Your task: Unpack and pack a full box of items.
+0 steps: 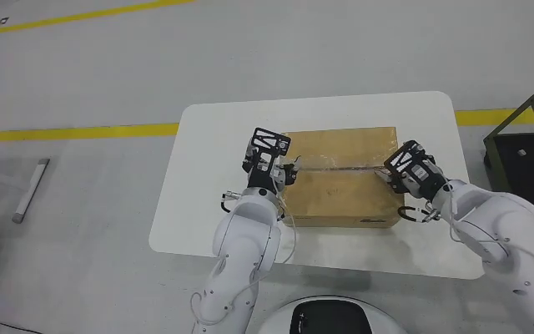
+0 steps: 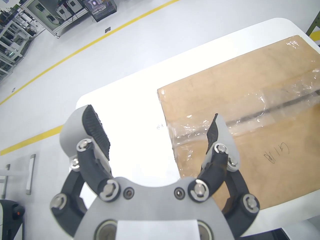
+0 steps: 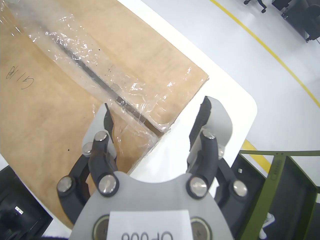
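A closed brown cardboard box (image 1: 342, 177) lies on the white table (image 1: 209, 192), its top seam covered by clear tape (image 1: 334, 165). My left gripper (image 1: 269, 155) hovers open at the box's left end, one fingertip (image 2: 215, 128) over the tape and the other beyond the box edge (image 2: 165, 116). My right gripper (image 1: 406, 167) stands open at the box's right end, straddling the seam's end (image 3: 155, 128), with the taped box top (image 3: 75, 58) ahead of it. Both grippers hold nothing.
A dark green metal frame (image 1: 509, 150) stands off the table's right side, close to my right arm (image 3: 275, 176). A yellow floor line (image 1: 83, 132) runs behind the table. Bare table surface lies left of the box.
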Motion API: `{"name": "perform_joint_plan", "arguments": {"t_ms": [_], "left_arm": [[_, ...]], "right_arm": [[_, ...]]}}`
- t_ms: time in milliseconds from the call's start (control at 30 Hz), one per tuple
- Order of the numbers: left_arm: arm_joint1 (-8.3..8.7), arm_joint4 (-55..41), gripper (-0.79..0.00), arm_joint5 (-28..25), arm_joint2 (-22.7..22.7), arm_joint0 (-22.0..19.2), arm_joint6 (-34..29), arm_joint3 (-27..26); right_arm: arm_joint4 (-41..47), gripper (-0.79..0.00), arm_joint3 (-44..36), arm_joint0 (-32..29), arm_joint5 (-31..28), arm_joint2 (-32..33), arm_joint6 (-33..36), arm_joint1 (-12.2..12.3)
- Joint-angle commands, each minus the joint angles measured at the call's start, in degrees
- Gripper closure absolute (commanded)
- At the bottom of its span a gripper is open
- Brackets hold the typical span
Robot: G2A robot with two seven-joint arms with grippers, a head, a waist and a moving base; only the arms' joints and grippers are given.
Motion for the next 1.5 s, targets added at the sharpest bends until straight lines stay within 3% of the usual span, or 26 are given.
{"name": "perform_joint_plan", "arguments": {"t_ms": [0, 67, 233, 300, 433, 500, 633, 667, 733, 933, 1467], "left_arm": [[-0.14, -0.4, -0.69, 0.5, 0.3, -0.4, 0.3, 0.8], [-0.33, -1.0, -0.603, 1.2, 0.7, -1.1, 0.6, 1.6], [-0.82, -2.1, -0.48, 2.1, 2.1, -2.8, 1.4, 4.0], [-1.01, -2.8, -0.385, 2.3, 2.6, -3.3, 1.5, 5.0], [-1.37, -3.6, -0.289, 2.3, 3.7, -4.3, 1.3, 7.3], [-1.53, -4.0, -0.166, 2.0, 4.4, -4.6, 1.3, 8.0], [-1.78, -4.4, -0.175, 1.5, 5.4, -4.6, 0.8, 8.6], [-1.81, -4.4, -0.154, 1.4, 5.5, -4.6, 0.7, 8.7], [-1.88, -4.4, -0.16, 1.4, 5.7, -4.5, 0.7, 8.9], [-2.19, -4.4, -0.092, 1.2, 6.5, -5.0, 0.3, 10.6], [-2.89, -4.4, -0.123, 0.0, 7.5, -6.2, -1.7, 13.6]], "right_arm": [[0.0, -0.342, 0.2, 0.1, -0.2, 0.3, 0.0, 0.0], [0.1, -0.342, 0.2, 0.1, -0.3, 0.4, 0.0, 0.1], [0.2, -0.348, -0.1, -0.4, -0.4, 0.8, 0.3, 0.1], [0.3, -0.348, 0.0, -0.4, -0.5, 1.0, 0.4, 0.1], [0.3, -0.342, 0.0, -0.7, -0.7, 1.2, 0.5, 0.2], [0.4, -0.32, 0.0, -0.9, -0.8, 1.5, 0.5, 0.2], [0.4, -0.209, -0.3, -1.5, -0.9, 2.1, 0.5, 0.3], [0.5, -0.114, -0.4, -1.6, -0.9, 2.3, 0.5, 0.3], [0.4, 0.0, -0.7, -1.9, -1.1, 2.5, 0.7, 0.4], [0.4, 0.0, -1.2, -2.5, -1.6, 3.1, 0.7, 0.5], [0.9, 0.0, -3.7, -5.3, -3.4, 5.8, 1.1, 0.9]]}}
